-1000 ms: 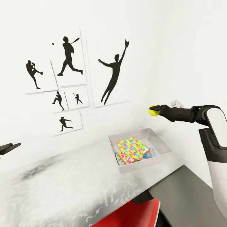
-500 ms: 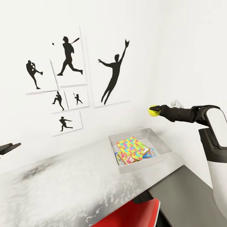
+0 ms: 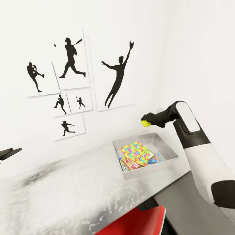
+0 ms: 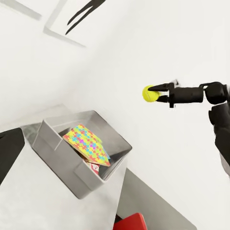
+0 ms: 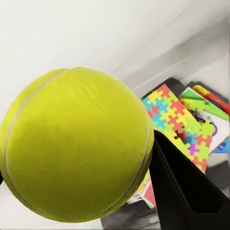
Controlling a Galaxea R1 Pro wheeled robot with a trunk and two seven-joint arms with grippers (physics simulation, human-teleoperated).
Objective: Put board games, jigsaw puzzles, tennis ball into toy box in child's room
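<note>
My right gripper [image 3: 146,121] is shut on the small yellow-green tennis ball [image 3: 145,123], holding it in the air above the far edge of the toy box [image 3: 170,152]. The left wrist view shows the ball [image 4: 151,93] well above the grey box [image 4: 62,160]. Up close, the ball [image 5: 76,143] sits against a black finger [image 5: 187,189]. A bright jigsaw puzzle [image 3: 135,152] lies on top inside the box, with board games [image 3: 155,159] under it. At the picture's left edge my left gripper [image 3: 11,151] hovers open over the table [image 3: 65,182].
A white wall with black baseball silhouette posters [image 3: 73,62] rises right behind the table. A red chair [image 3: 137,223] is tucked under the front edge. A lower dark-grey cabinet top [image 3: 186,205] adjoins the table at the right.
My right arm has folded and swung left and down, carrying the ball from right of the box to above its far edge. The left gripper and the box contents are unchanged.
</note>
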